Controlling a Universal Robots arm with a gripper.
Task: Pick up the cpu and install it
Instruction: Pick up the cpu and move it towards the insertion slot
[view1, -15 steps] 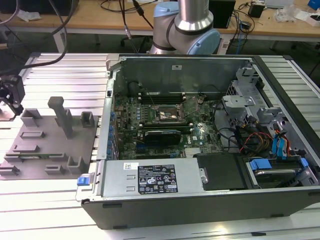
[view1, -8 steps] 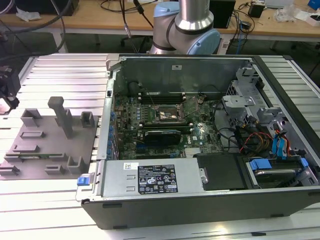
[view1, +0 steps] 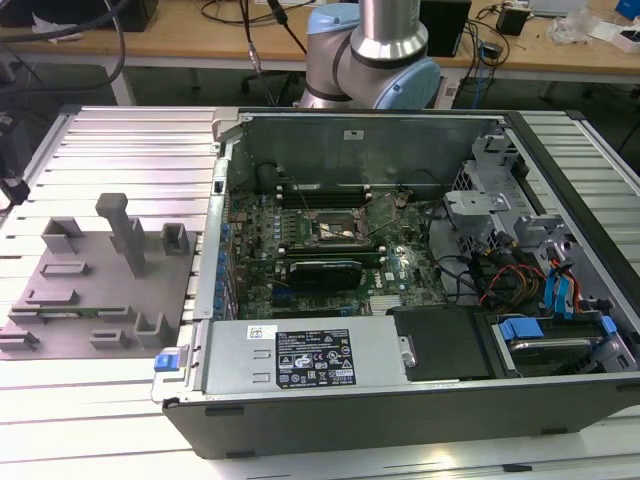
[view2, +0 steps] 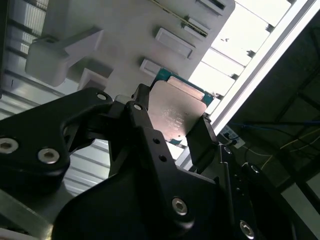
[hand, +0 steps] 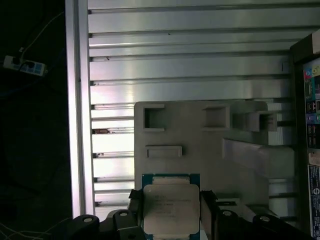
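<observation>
The cpu (view2: 176, 111), a thin square chip with a silvery top plate and a green edge, sits clamped between my gripper's (view2: 172, 122) two black fingers (view2: 141, 107). In the first wrist view the cpu (hand: 170, 204) is again held by the gripper (hand: 171, 212), one finger on each side. It hangs high over the grey fixture plate (hand: 200, 150). The exterior view has the motherboard's square socket (view1: 338, 232) inside the open computer case (view1: 400, 300).
The grey fixture plate (view1: 90, 285) with raised blocks and a post lies on the ribbed aluminium table (view1: 130, 140) at the exterior view's left. The arm's base (view1: 370, 55) stands behind the case. Drive bays and cables (view1: 530, 280) crowd the case's other end.
</observation>
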